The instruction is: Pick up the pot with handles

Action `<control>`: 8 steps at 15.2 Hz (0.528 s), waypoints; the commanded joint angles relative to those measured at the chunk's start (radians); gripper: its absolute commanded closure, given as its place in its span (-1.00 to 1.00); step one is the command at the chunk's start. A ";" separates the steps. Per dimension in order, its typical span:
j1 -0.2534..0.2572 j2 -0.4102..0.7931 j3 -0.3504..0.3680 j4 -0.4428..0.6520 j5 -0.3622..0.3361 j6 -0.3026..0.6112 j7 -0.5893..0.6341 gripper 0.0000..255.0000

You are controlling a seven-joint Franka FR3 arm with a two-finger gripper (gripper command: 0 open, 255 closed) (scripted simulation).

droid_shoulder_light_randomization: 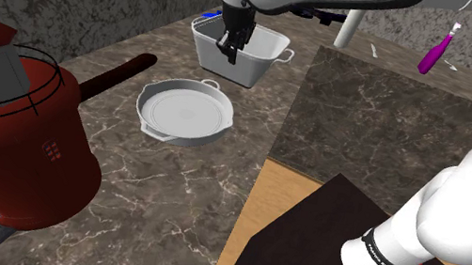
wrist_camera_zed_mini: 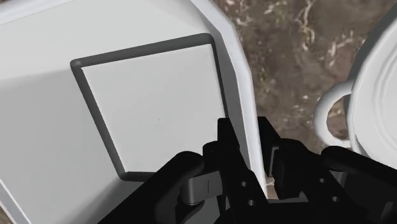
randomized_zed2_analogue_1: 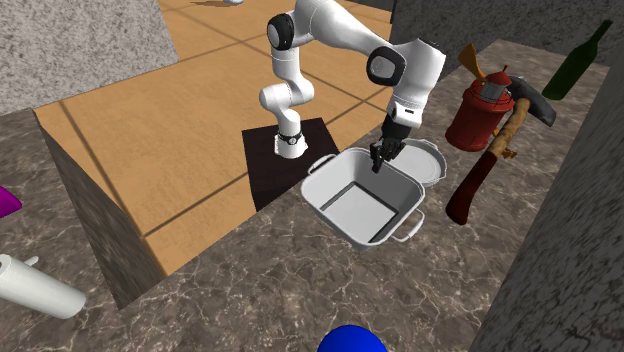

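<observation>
Nearest in the shoulder view stands a red canister (droid_shoulder_light_randomization: 22, 154), at the near end of the dark marbled surface (droid_shoulder_light_randomization: 167, 203). An axe (droid_shoulder_light_randomization: 124, 71) shows just beyond it. A black stand (droid_shoulder_light_randomization: 303, 250) carries the arm's base, off the surface's side edge.

Next, mid-surface: 1 round white pan (droid_shoulder_light_randomization: 184, 115) with 2 small loop handles, lying flat, apart from the canister.

Just beyond the pan: the pot (droid_shoulder_light_randomization: 238, 68). It is white, rectangular, upright and empty, with 2 side handles, and sits close to the surface's edge on the stand's side. The claw (droid_shoulder_light_randomization: 230, 48) reaches down over the pot wall that faces the pan.

Wrist view: 1 finger is inside the pot (wrist_camera_zed_mini: 153, 102) and 1 is outside. The claw (wrist_camera_zed_mini: 248, 130) is nearly closed, pinching that wall with no gap showing. The pan (wrist_camera_zed_mini: 382, 95) lies just beside it.

Second exterior view: the claw (randomized_zed2_analogue_1: 377, 160) is at the pot (randomized_zed2_analogue_1: 330, 190) rim on the pan (randomized_zed2_analogue_1: 432, 160) side. Whether the pot's base touches the surface cannot be told.

Farthest in the shoulder view: 1 purple bottle (droid_shoulder_light_randomization: 435, 52), on the far part of the surface.
</observation>
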 commanded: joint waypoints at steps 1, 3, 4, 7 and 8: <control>0.001 0.000 0.001 0.020 0.002 -0.020 -0.005 1.00; 0.003 0.002 0.002 0.048 0.004 -0.046 -0.013 1.00; 0.003 0.003 0.002 0.063 0.004 -0.059 -0.016 1.00; 0.006 0.008 0.004 0.109 0.005 -0.099 -0.027 1.00; 0.007 0.010 0.004 0.125 0.004 -0.112 -0.030 1.00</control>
